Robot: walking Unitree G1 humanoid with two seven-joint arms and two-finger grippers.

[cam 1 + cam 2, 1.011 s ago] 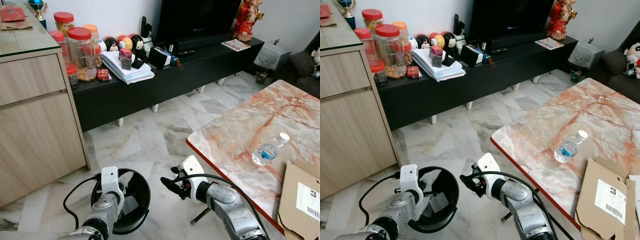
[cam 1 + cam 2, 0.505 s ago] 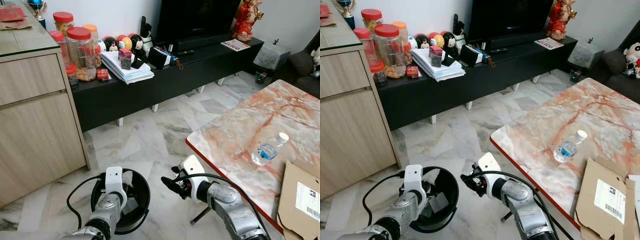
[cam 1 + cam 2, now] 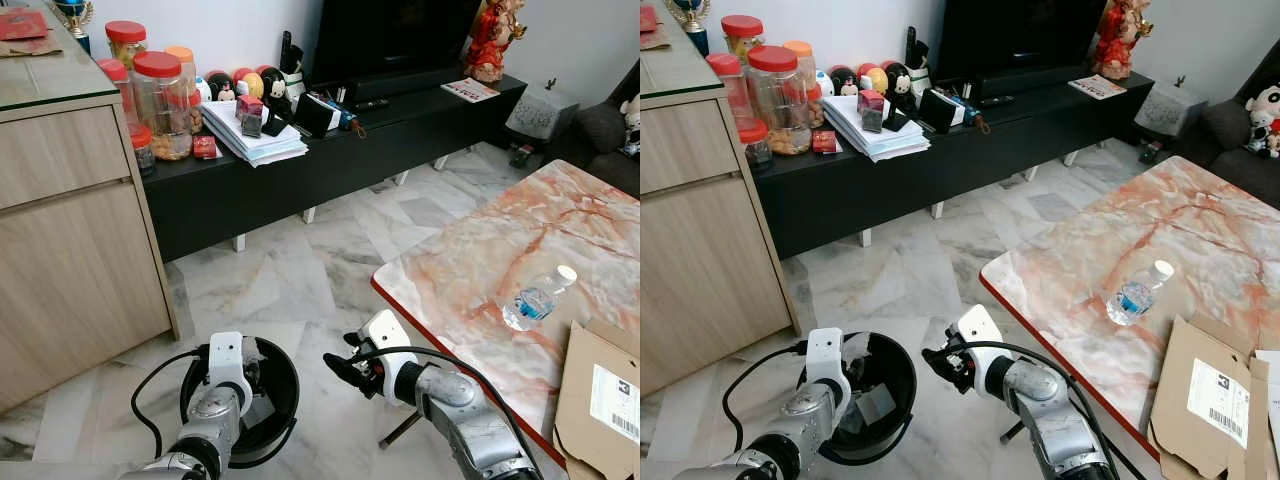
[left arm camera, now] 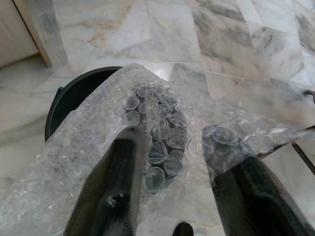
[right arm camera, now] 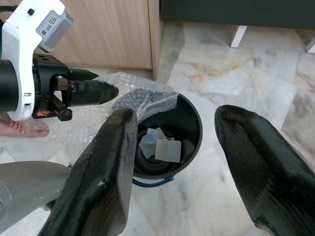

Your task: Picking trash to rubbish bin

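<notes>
Clear bubble wrap (image 4: 162, 147), glossy black plastic bin (image 3: 890, 365), polished marble floor (image 3: 300, 280)

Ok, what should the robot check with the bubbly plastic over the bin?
1. Bubble wrap in the left hand: no, it is below the open fingers.
2. Wrap over the bin: ok, one end hangs above the bin's mouth.
3. Room in the bin: ok, just a few white scraps at the bottom.
4. Right hand out of the way: ok, open and beside the bin.
5. Wrap will slip in freely: cannot tell.
6. More trash left: bottle lies on the table.
</notes>
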